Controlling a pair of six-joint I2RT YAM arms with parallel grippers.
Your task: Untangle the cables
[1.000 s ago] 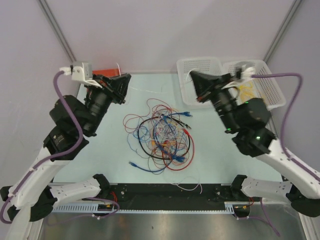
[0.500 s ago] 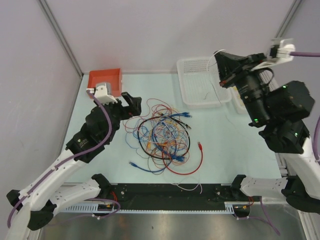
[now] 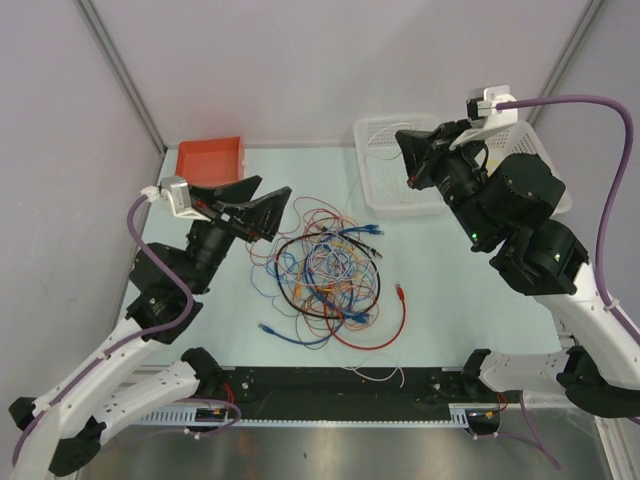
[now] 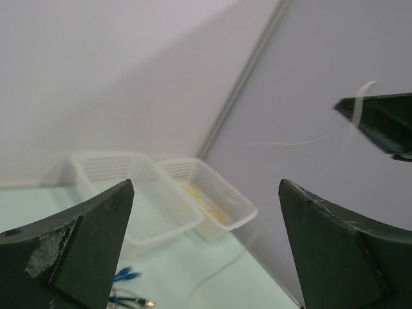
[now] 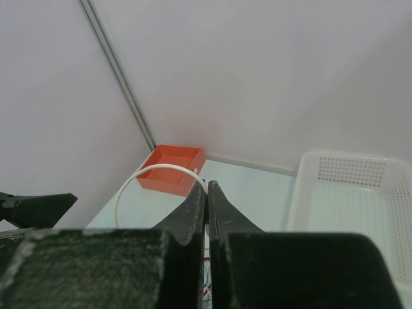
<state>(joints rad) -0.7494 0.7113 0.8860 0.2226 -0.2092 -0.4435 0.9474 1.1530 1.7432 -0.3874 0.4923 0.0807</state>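
The cables (image 3: 325, 270) lie in a many-coloured tangle mid-table, with a red cable (image 3: 398, 318) looping out at its right. My left gripper (image 3: 270, 208) hangs open just left of the tangle with nothing between its fingers; in its wrist view the gripper (image 4: 206, 187) frames the far baskets. Over the left basket, my right gripper (image 3: 405, 160) is shut on a thin white cable (image 3: 392, 127). That white cable (image 5: 161, 168) arcs out of the pinched tips of the right gripper (image 5: 207, 185). Its free end is hard to follow.
An orange tray (image 3: 210, 155) sits at the back left corner. Two white mesh baskets (image 3: 380, 190) (image 3: 548, 175) stand at the back right, the right one holding yellow wires. A thin white-red wire (image 3: 375, 375) lies by the near rail.
My left gripper opened and swung from the orange tray toward the tangle. My right arm rose and moved with the white cable. The red cable now lies looser at the pile's right.
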